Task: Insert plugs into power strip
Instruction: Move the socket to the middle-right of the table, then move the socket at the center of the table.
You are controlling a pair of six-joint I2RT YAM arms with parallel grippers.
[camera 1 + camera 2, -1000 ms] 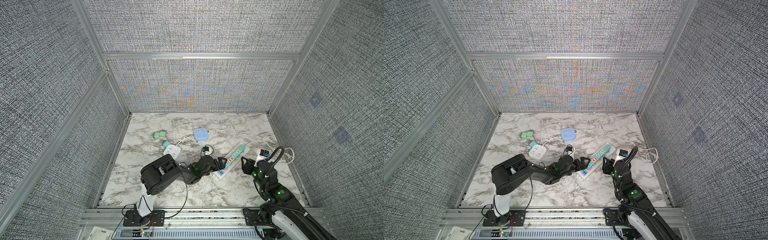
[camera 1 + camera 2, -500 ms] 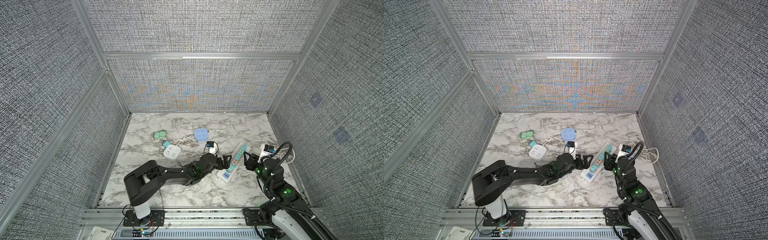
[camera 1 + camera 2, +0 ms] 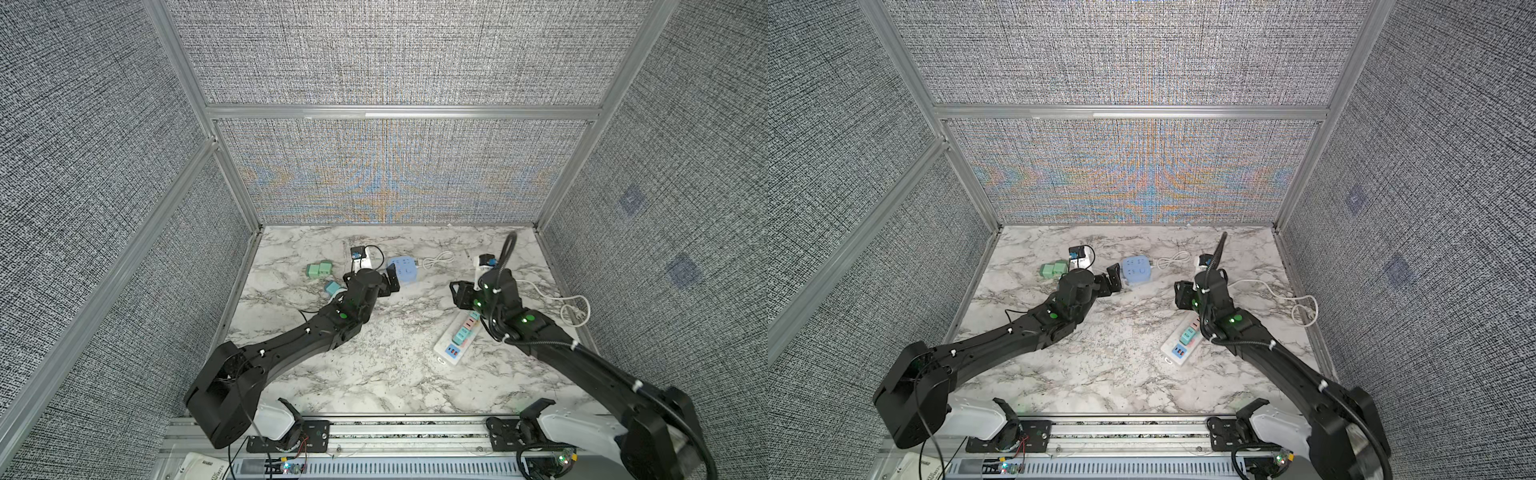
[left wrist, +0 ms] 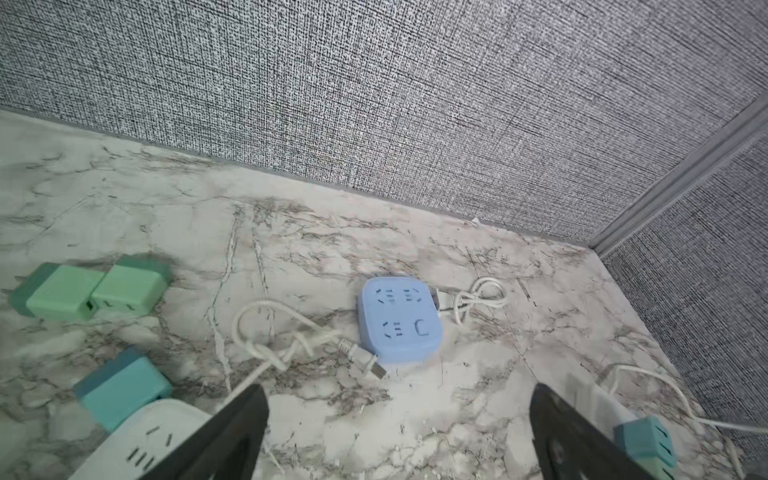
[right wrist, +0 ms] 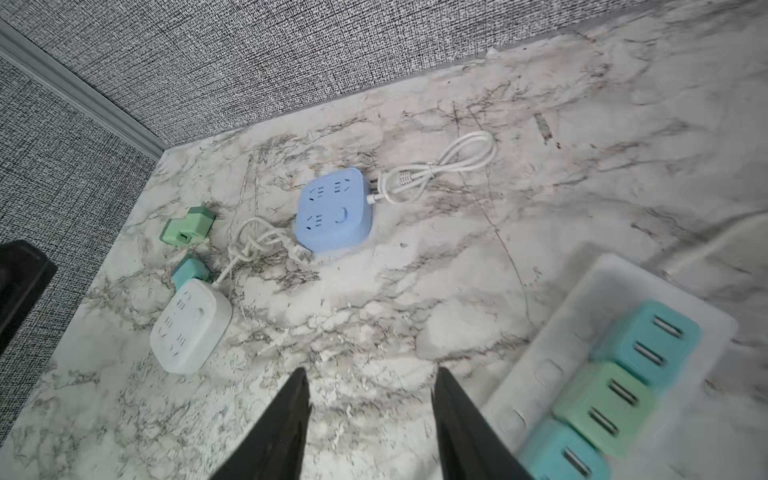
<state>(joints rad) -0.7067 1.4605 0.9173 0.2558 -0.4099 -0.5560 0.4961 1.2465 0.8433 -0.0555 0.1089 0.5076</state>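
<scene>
Both top views sit high over the near edge above the arm bases, looking steeply down toward the back wall, whole marble tabletop (image 3: 374,374) in frame. Left wrist view: low, close, facing the back right corner; right wrist view: low, facing back left. All four share the blue socket block (image 4: 399,320) and power strip (image 5: 561,340).

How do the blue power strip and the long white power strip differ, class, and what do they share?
The blue power strip is square; the long white power strip is a narrow bar. The blue one's sockets are empty; the white one holds plugs. Both lie flat, with white cords.
</scene>
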